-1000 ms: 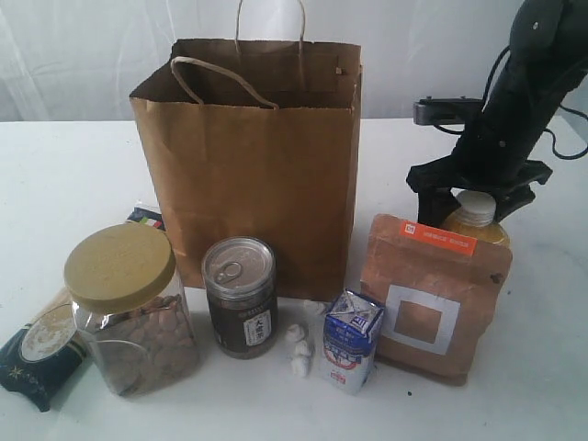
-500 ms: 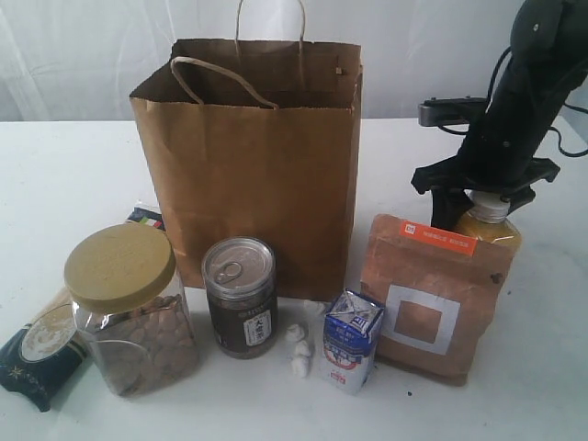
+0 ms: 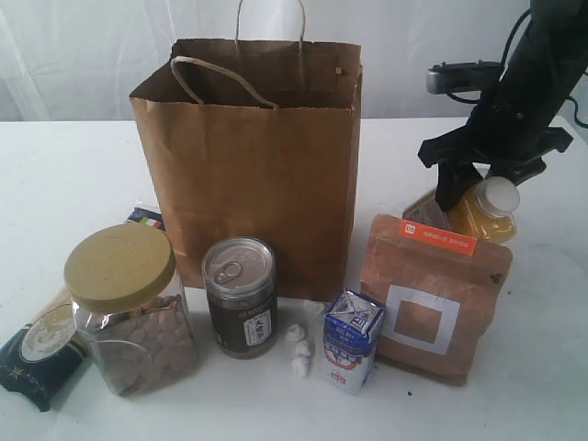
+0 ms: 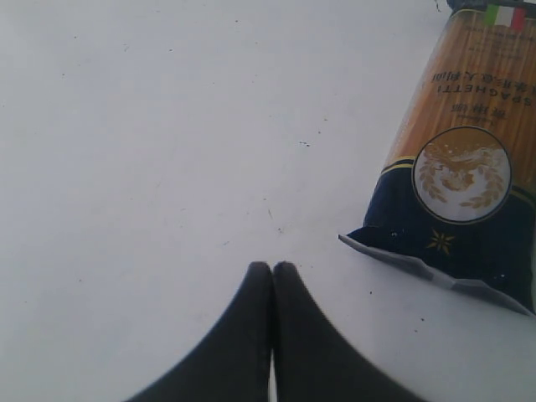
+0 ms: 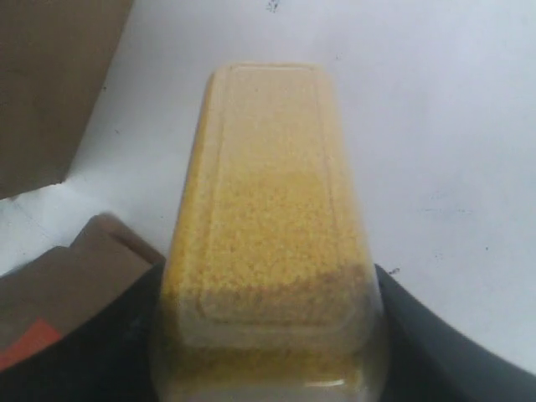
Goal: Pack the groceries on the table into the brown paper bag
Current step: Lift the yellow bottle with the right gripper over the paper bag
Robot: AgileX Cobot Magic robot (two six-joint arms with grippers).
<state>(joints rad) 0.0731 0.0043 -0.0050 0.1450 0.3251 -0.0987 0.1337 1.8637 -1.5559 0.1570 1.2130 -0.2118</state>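
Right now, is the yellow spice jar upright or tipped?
Tipped. In the exterior view the yellow spice jar leans, its pale cap off to one side, clamped in the right gripper.

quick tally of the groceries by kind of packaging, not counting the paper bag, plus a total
jars: 2 (tan-lidded clear jar, yellow spice jar)
cans: 1 (dark can)
cartons: 1 (blue-white mini carton)
pouches: 1 (brown pouch)
packets: 1 (spaghetti packet)
total: 6
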